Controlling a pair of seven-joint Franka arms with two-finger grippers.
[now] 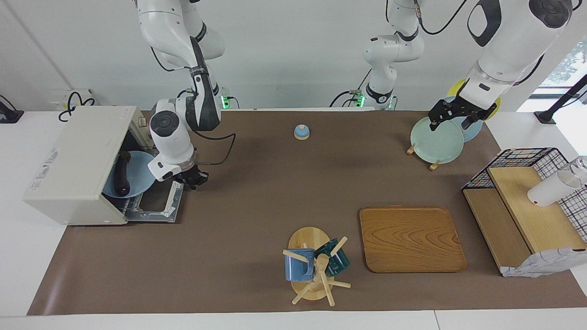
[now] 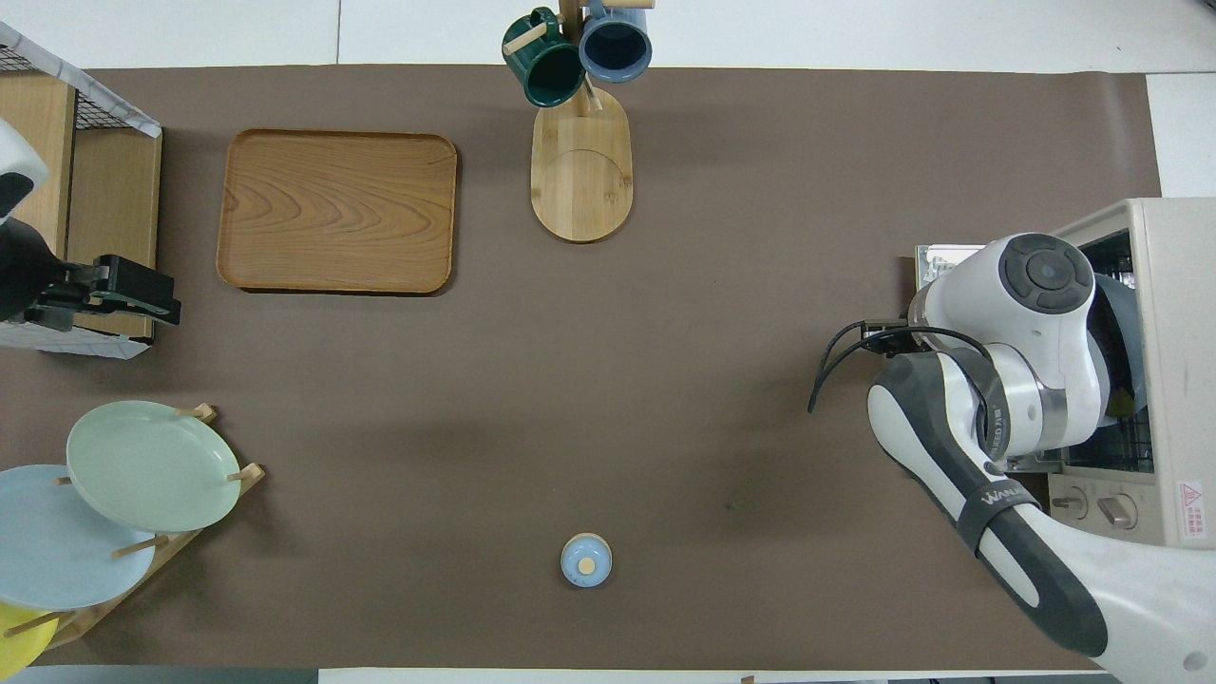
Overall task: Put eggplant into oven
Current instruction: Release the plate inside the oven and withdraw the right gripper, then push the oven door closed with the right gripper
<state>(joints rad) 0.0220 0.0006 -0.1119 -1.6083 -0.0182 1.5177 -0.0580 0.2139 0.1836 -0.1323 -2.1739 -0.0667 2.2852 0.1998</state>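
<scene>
The off-white oven point(image 1: 69, 165) stands at the right arm's end of the table, its door point(image 1: 158, 204) dropped open onto the mat. Inside it, the dark eggplant point(image 1: 122, 176) lies on a blue plate point(image 1: 140, 176). My right gripper point(image 1: 195, 178) is shut and empty, outside the oven, over the edge of the open door. In the overhead view the right arm hides the gripper and most of the oven's point(image 2: 1173, 361) inside. My left gripper point(image 1: 451, 120) waits open and empty in the air between the plate rack and the wire shelf; it also shows in the overhead view point(image 2: 142, 290).
A small blue bell point(image 1: 301, 132) sits near the robots. A mug tree point(image 1: 314, 266) and a wooden tray point(image 1: 410, 238) lie farther out. A plate rack with a green plate point(image 1: 435, 140) and a wire shelf point(image 1: 518, 201) with a white cup point(image 1: 548, 188) stand at the left arm's end.
</scene>
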